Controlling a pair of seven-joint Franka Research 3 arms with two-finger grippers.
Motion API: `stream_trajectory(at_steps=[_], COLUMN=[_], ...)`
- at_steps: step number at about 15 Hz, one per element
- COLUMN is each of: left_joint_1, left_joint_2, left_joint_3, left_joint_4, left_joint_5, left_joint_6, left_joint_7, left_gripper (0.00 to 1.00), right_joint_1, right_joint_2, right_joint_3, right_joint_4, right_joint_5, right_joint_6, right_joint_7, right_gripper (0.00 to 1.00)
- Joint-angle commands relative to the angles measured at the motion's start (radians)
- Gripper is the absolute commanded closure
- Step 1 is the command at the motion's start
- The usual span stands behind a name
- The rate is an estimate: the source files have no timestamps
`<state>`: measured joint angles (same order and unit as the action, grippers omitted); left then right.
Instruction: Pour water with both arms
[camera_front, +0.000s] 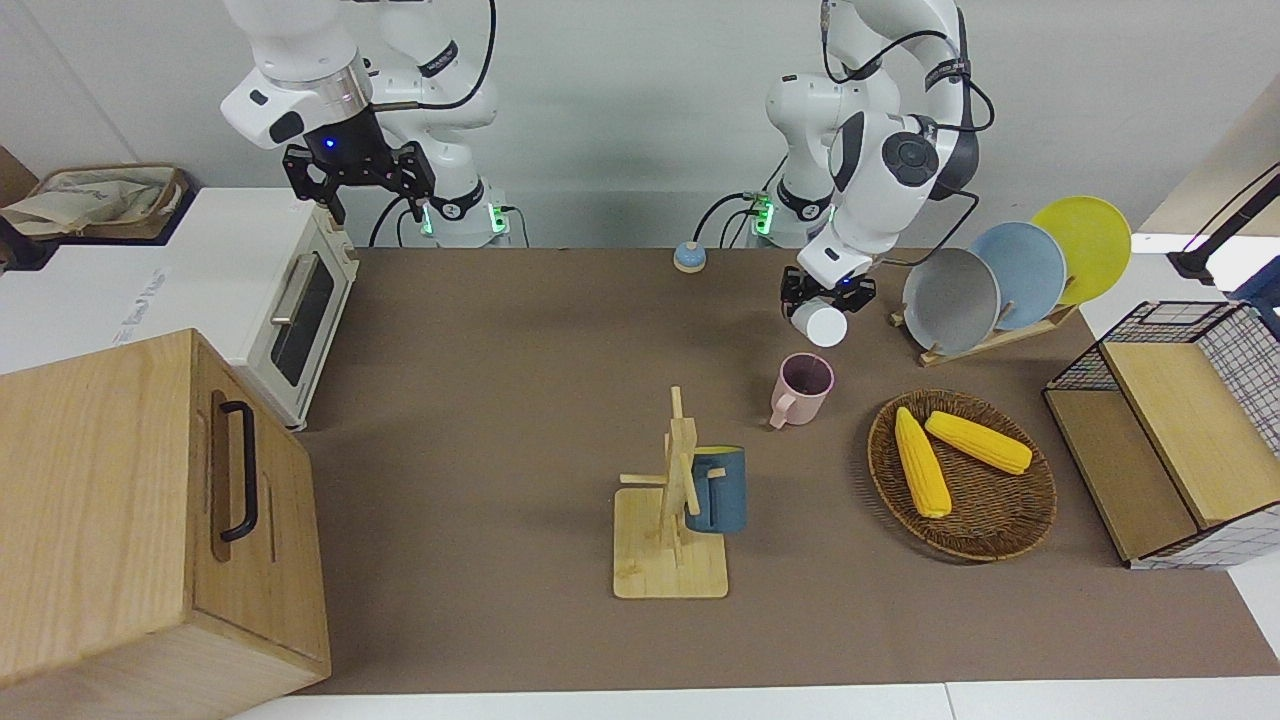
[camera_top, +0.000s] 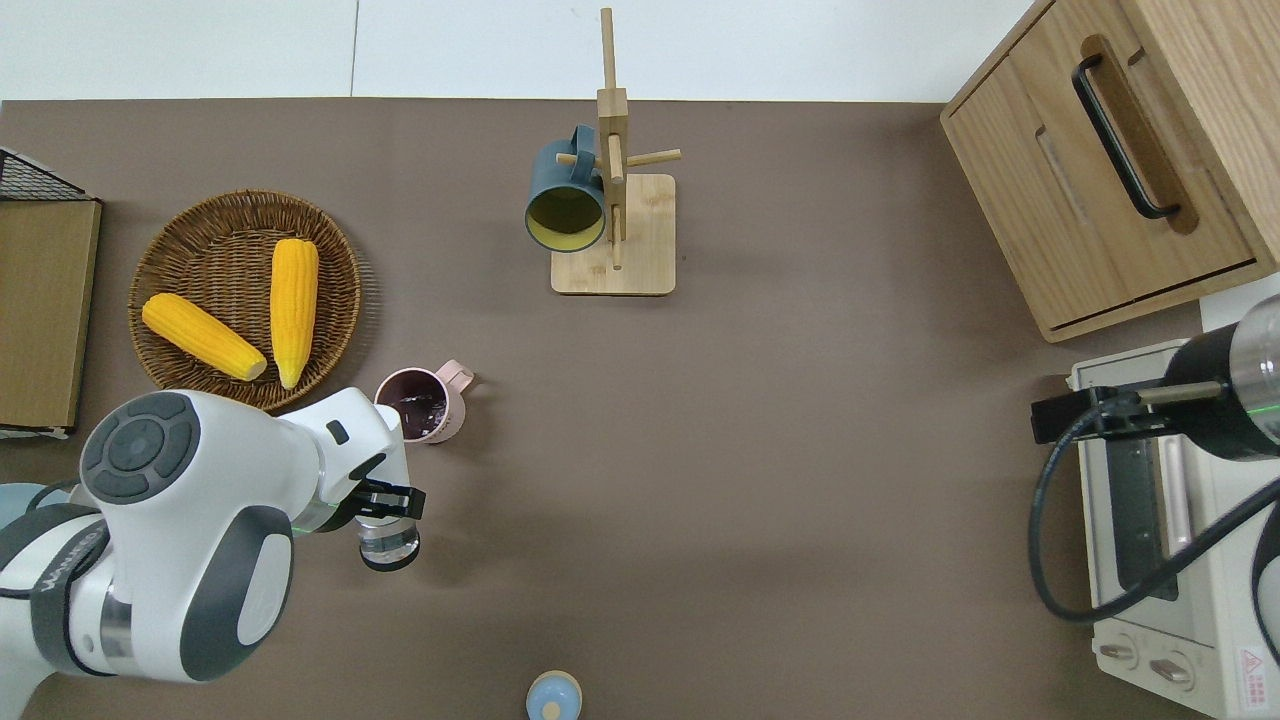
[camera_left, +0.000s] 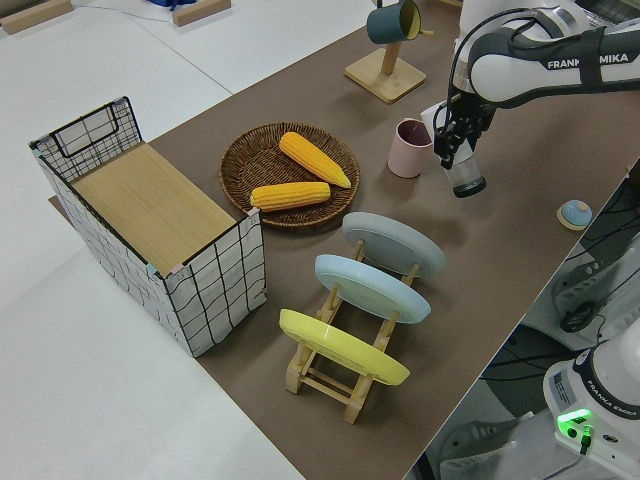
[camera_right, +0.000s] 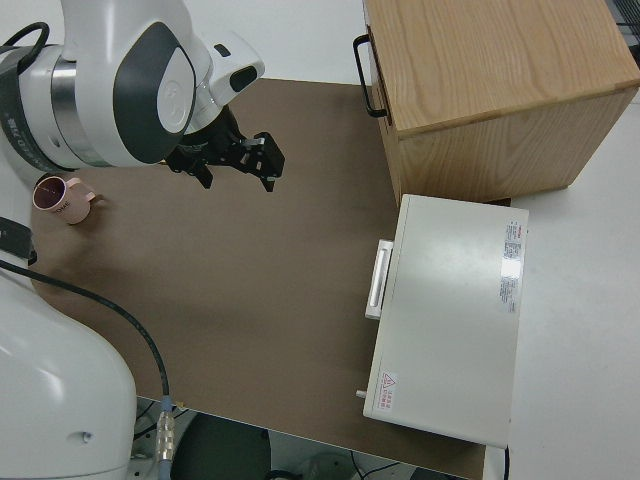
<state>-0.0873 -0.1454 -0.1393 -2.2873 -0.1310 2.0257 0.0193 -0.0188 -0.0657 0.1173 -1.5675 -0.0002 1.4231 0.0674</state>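
Observation:
My left gripper (camera_front: 826, 297) is shut on a white and clear bottle (camera_front: 820, 325), which hangs below it in the air. The overhead view puts the left gripper (camera_top: 386, 502) and the bottle (camera_top: 389, 545) over bare table beside the pink mug (camera_top: 420, 403). The mug (camera_front: 803, 388) stands upright on the brown mat, looks dark inside, and nothing touches it. The left side view shows the bottle (camera_left: 467, 181) a little apart from the mug (camera_left: 408, 147). My right arm is parked, and the right gripper (camera_front: 360, 177) is open and holds nothing.
A wooden mug tree (camera_front: 672, 520) carries a blue mug (camera_front: 717, 488). A wicker basket (camera_front: 1010, 530) holds two corn cobs. A plate rack (camera_front: 1000, 335), a wire crate (camera_front: 1180, 440), a wooden cabinet (camera_front: 150, 520), a toaster oven (camera_front: 290, 300) and a small blue knob (camera_front: 689, 257) ring the table.

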Motion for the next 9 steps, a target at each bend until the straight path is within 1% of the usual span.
stream_trajectory(at_steps=[1,9], left_joint_1=[0.000,0.000], left_joint_2=[-0.002,0.000], left_joint_3=[0.006,0.006], left_joint_4=[0.048,0.054], left_joint_5=[0.037,0.039], left_joint_6=[-0.058,-0.073], left_joint_7=[-0.002,-0.002], left_gripper=[1.00,1.00], right_joint_1=[-0.004,-0.004], right_joint_2=[0.012,0.012], right_joint_3=[0.002,0.002], right_joint_4=[0.018,0.018], right_joint_5=[0.009,0.009], right_joint_6=[0.003,0.003], right_joint_7=[-0.020,-0.020], right_gripper=[0.009,0.009])
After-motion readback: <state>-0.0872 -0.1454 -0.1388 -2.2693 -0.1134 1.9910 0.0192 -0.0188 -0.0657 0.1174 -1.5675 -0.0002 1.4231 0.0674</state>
